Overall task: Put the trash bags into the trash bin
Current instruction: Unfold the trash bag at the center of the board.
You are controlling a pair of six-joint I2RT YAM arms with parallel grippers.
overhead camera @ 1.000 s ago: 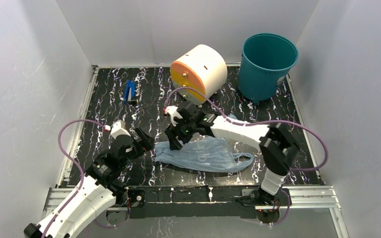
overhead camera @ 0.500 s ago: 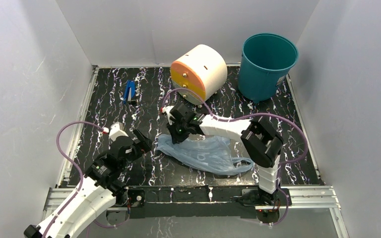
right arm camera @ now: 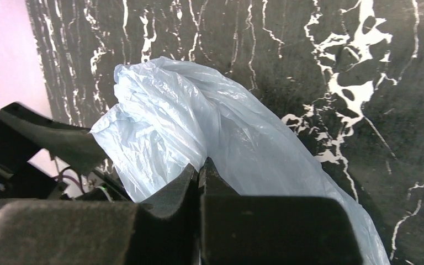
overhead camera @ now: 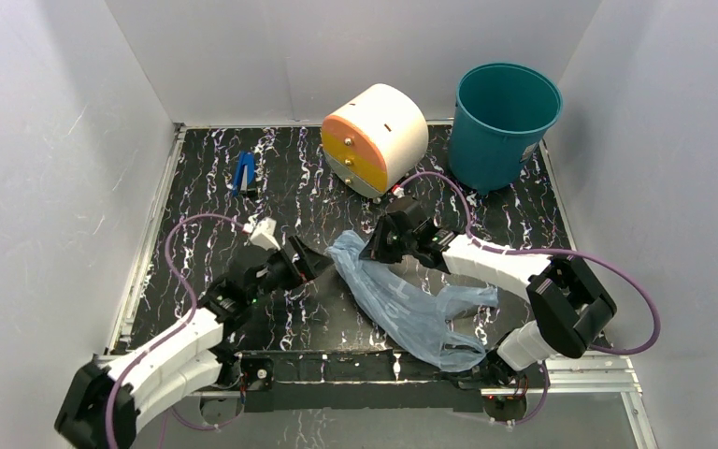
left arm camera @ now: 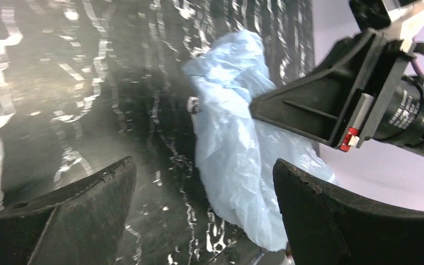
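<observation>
R hand (overhead camera: 377, 248) is pressed shut, pinching the bunched top end of the trash bag (overhead camera: 402, 304). R wrist view shows film gathered right at the fingertips, no gap btwn them. Pinch sits approx centre of the top view.

From there the bag runs down-right. Its long axis goes from the pinch to the bottom edge of the worktop (overhead camera: 206, 234), w/ the tail near the front rail and a handle loop sticking out to the right. The pinched end looks lifted and the rest seems to trail on the worktop; can't tell how much is off the surface.

L hand (overhead camera: 307, 267) is spread wide, just left of the bag's top end. In the L wrist view the bag shows btwn its fingers but nothing touches it.

Key relation: the trash bin (overhead camera: 491, 159) stands upright at upper right of frame, mouth up, well apart from the pinch, up and to the right of the R hand. The bag's length points roughly at right angles to that, and most of it would trail behind the hand. R arm is nearer the bin and already holds the bag. Judgement: the carry is R's job and needs enough height for the tail to clear the rim.

Cream/orange drum (overhead camera: 379, 136) sits directly above the R hand in frame, just left of the straight line to the bin, so a dragging tail could brush it.
</observation>
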